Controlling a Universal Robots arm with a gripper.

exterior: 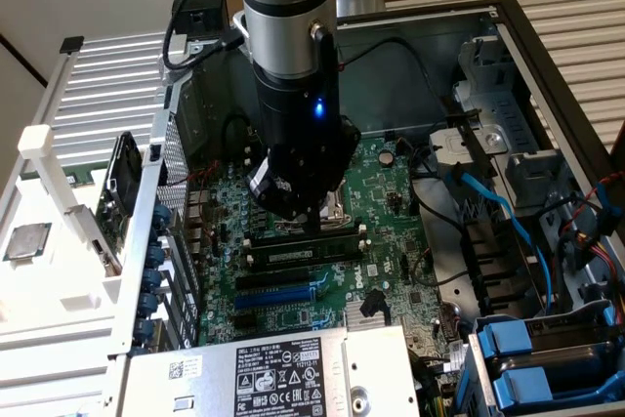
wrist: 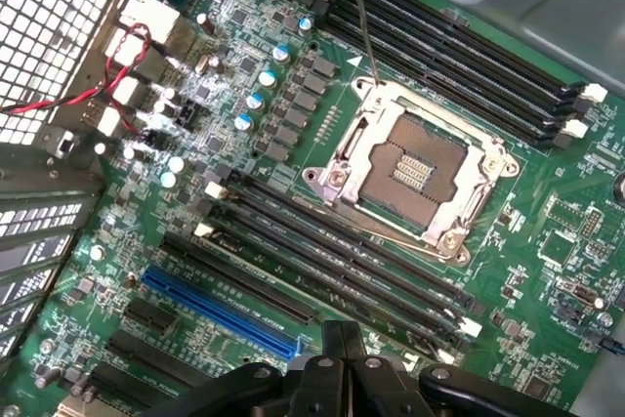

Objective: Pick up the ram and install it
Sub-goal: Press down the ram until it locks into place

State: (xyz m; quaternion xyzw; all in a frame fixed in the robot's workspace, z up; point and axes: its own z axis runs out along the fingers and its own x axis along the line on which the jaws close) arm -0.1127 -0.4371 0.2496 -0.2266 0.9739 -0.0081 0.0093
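Note:
The ram (exterior: 298, 252) is a long thin stick with a white label. It stands in one of the black slots just beside the CPU socket on the green motherboard (exterior: 391, 202), between white end clips. My gripper (exterior: 314, 225) hangs straight down over the stick's middle with its fingers shut and nothing between them. Its tip is at the stick's top edge; whether it touches I cannot tell. In the wrist view the shut gripper (wrist: 339, 344) sits over the bank of black slots (wrist: 342, 261) next to the empty CPU socket (wrist: 415, 168).
A blue expansion slot (exterior: 278, 295) lies beyond the memory slots, then the power supply (exterior: 293, 373) with its labels. Blue and black cables (exterior: 498, 202) and blue drive bays (exterior: 527, 358) crowd the exterior view's right. The perforated case wall (exterior: 161, 222) stands on its left.

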